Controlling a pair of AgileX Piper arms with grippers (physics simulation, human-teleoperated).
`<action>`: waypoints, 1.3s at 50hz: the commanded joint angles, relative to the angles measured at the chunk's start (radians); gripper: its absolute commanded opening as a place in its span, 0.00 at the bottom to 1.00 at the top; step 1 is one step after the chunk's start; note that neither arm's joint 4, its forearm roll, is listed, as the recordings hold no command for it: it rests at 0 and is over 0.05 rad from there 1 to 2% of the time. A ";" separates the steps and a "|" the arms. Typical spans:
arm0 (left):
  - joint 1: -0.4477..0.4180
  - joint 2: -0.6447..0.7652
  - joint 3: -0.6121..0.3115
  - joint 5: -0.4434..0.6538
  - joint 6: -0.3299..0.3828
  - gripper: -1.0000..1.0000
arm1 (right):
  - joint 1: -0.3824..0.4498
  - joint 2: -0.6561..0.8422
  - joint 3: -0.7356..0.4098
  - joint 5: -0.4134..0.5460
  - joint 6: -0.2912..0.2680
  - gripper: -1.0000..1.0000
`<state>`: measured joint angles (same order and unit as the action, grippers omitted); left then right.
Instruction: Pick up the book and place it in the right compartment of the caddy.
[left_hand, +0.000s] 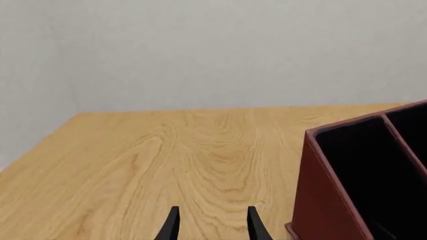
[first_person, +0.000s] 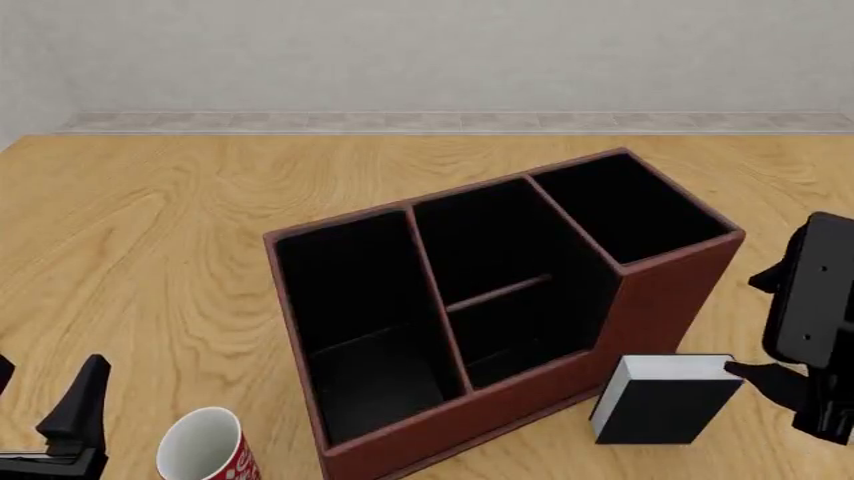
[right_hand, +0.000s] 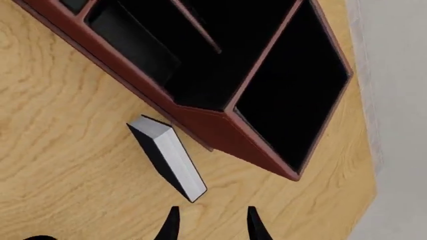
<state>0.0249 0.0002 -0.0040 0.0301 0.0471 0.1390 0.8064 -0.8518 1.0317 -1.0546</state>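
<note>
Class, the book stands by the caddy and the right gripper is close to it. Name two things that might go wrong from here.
1. The book stands upright close to the caddy wall; the open right gripper might nudge it over or clip the wall while closing in.
2. The right compartment is narrow with tall walls, so a tilted book may catch on the rim.

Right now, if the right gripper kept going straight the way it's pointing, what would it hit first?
Most likely the book: the right gripper is open and the book's near end lies just ahead, slightly to one side. Depth is unclear, so it could graze past onto the table.
</note>
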 joint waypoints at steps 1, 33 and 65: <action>0.002 0.000 0.001 0.007 -0.002 1.00 | 0.034 0.067 -0.006 0.032 0.023 1.00; 0.019 0.000 0.002 0.014 0.003 1.00 | 0.114 0.221 0.008 -0.055 0.127 1.00; 0.032 0.000 0.002 0.019 0.003 1.00 | 0.153 0.254 0.125 -0.151 0.221 1.00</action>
<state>0.0540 0.0001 -0.0019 0.0472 0.0515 0.2851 1.0499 -0.7581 0.9077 -0.8570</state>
